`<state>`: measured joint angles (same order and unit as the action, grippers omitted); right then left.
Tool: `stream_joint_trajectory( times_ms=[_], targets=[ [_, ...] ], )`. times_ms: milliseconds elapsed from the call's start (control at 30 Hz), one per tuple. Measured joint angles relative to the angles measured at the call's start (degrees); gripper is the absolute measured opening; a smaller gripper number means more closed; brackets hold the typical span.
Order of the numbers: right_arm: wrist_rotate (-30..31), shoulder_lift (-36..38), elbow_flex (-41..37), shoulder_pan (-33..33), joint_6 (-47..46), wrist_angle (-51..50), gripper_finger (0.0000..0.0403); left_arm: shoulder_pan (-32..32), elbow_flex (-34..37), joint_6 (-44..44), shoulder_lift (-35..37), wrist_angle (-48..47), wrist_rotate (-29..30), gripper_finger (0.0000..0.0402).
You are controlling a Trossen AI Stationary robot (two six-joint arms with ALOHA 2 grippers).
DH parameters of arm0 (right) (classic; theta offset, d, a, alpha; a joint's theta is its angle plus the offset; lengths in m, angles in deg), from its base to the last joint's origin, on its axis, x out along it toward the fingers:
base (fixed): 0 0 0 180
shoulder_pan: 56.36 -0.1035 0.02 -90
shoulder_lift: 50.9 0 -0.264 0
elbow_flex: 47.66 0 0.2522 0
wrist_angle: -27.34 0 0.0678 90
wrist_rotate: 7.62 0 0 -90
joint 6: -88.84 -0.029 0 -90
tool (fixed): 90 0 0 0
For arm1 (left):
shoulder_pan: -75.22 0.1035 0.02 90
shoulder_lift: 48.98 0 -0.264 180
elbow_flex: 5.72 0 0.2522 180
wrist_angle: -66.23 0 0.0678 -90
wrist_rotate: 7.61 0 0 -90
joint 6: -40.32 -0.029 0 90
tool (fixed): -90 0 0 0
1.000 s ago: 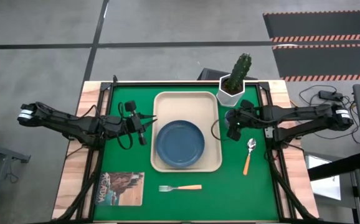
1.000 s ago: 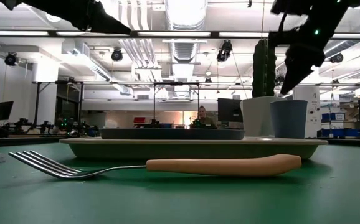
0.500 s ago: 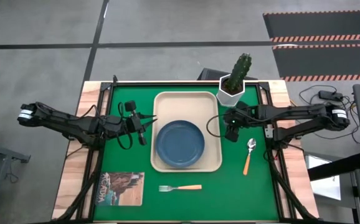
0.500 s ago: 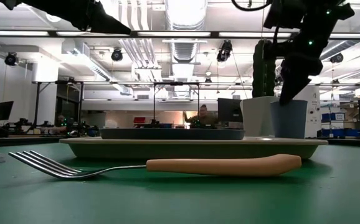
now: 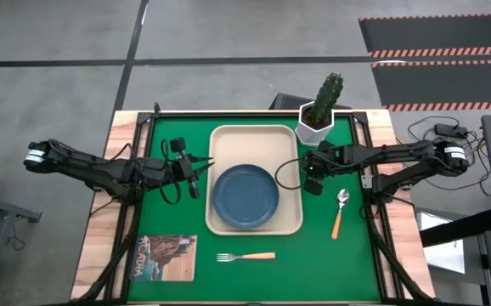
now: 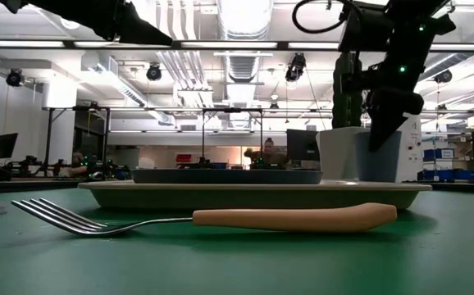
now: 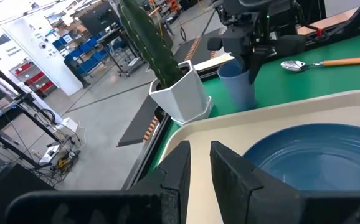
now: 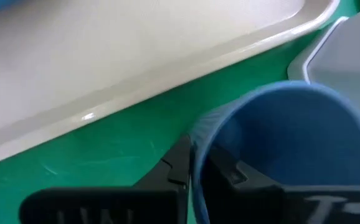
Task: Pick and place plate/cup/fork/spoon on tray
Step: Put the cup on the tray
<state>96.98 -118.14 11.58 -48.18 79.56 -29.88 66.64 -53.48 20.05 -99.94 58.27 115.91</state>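
Note:
The small blue cup (image 6: 380, 160) stands upright on the green table between the cream tray (image 5: 228, 138) and the spoon (image 5: 339, 212), close to the white cactus pot (image 5: 316, 126). My right gripper (image 5: 312, 177) is down on the cup, shut on its wall, and hides it from above. The dark blue plate (image 5: 245, 195) lies in the tray. The fork (image 5: 245, 256) lies on the table before the tray's near edge. My left gripper (image 5: 196, 174) waits at the tray's left side, shut and empty. My right gripper pinches the cup's wall at the rim (image 8: 195, 146), on the side away from the cactus pot, with one finger (image 8: 230, 171) inside the cup and one finger (image 8: 177, 162) outside. The fingers come from above, slanting down. The cup stands upright with its bottom on the table.
The cactus pot stands right behind the cup, at the tray's far right corner. A picture-covered booklet (image 5: 165, 257) lies at the near left. The spoon lies on the table just right of the cup. A person shows far off in the room (image 6: 266, 152).
My right gripper has come down and a little toward the tray, from above and right of the cup onto its rim, one finger going into the cup. The cup has stayed where it stood.

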Motion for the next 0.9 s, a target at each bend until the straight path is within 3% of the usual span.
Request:
stream_joint_trajectory(
  times_ms=[267, 433, 667, 900],
  targets=[
    [-0.06, 0.79, 8.04, -1.97, -1.22, -8.37, 0.0009, 0.0, 0.02, 0.13, 0.0, -0.02, 0.0, 0.0044],
    [0.2, -1.58, 15.64, -5.95, -0.84, -8.39, 0.0009, 0.0, 0.36, 0.13, 0.0, -0.02, 0.02, 0.0044],
    [0.36, -11.03, 28.24, -7.57, 6.13, -8.43, 0.0009, 0.0, 0.37, 0.05, 0.23, 5.67, 2.05, 0.0044],
    [0.25, -21.76, 41.61, -4.74, 16.98, -8.66, 0.0009, 0.0, 0.74, 0.02, 2.71, 7.4, 2.19, 0.0044]
  ],
)
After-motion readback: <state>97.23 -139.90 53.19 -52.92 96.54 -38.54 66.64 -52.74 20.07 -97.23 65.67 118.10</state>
